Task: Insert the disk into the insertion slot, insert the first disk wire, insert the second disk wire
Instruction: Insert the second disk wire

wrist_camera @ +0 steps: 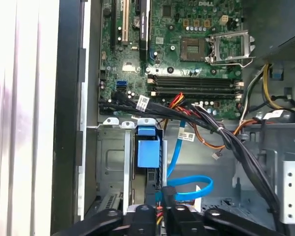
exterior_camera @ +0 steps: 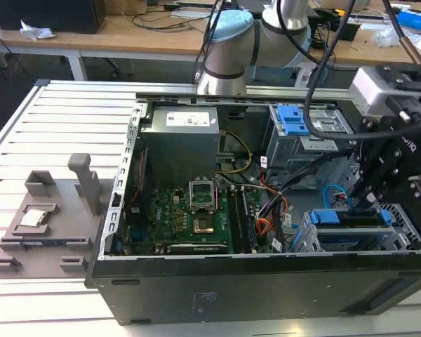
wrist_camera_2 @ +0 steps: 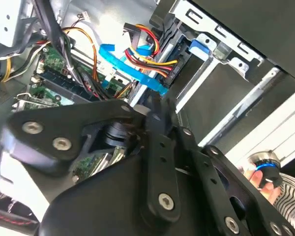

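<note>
The disk (exterior_camera: pixel 351 219), framed by its blue carrier, sits inside the insertion slot (exterior_camera: pixel 316 242), the grey perforated cage at the case's corner on the exterior view's right. The carrier's blue tab (wrist_camera: pixel 148 152) shows in the first wrist view, set in the cage (wrist_camera: pixel 110 162), and also as a blue tab (wrist_camera_2: pixel 200 49) in the second wrist view. My gripper (exterior_camera: pixel 365 203) hangs right over the disk's end. Its fingers (wrist_camera: pixel 179 215) are closed on the black plug (wrist_camera: pixel 168 192) of a blue flat disk wire (wrist_camera: pixel 194 184), and the plug is held at the disk's edge. The blue wire (wrist_camera_2: pixel 123 66) loops back toward the motherboard.
A taller cage with a blue clip (exterior_camera: pixel 291 119) stands behind the gripper. A black cable bundle (wrist_camera: pixel 226 137) and red, yellow and orange power wires (wrist_camera_2: pixel 147 49) cross beside the cage. The power supply (exterior_camera: pixel 179 137), the motherboard (exterior_camera: pixel 189 217) and a grey fixture (exterior_camera: pixel 49 217) lie to the left. A person's hand (wrist_camera_2: pixel 265 179) is near.
</note>
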`<state>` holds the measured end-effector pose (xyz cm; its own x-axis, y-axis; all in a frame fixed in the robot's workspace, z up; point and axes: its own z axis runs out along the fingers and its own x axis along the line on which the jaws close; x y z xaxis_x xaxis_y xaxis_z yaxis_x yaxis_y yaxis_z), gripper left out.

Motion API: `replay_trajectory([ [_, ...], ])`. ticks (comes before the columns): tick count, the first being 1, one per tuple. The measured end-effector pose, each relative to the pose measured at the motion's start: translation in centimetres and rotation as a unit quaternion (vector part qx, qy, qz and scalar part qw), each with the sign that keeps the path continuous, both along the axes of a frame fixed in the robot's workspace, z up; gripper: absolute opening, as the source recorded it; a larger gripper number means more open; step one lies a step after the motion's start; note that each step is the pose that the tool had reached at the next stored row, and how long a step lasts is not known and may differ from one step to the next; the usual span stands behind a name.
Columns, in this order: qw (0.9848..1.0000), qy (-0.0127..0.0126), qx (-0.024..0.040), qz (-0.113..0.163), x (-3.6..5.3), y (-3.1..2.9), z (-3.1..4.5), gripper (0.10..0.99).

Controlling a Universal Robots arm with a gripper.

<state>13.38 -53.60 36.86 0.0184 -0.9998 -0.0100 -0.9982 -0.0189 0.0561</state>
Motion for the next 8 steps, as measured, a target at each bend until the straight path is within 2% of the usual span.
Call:
replay_trajectory([
  [2, 1.0, 0.0, -0.0002, 0.0, 0.0, 0.13, 0.84, 0.106],
  [4, 1.0, 0.0, -0.0002, 0.0, 0.0, 0.15, 1.37, 0.106],
  [8, 1.0, 0.0, -0.0002, 0.0, 0.0, 0.15, 1.45, 0.106],
])
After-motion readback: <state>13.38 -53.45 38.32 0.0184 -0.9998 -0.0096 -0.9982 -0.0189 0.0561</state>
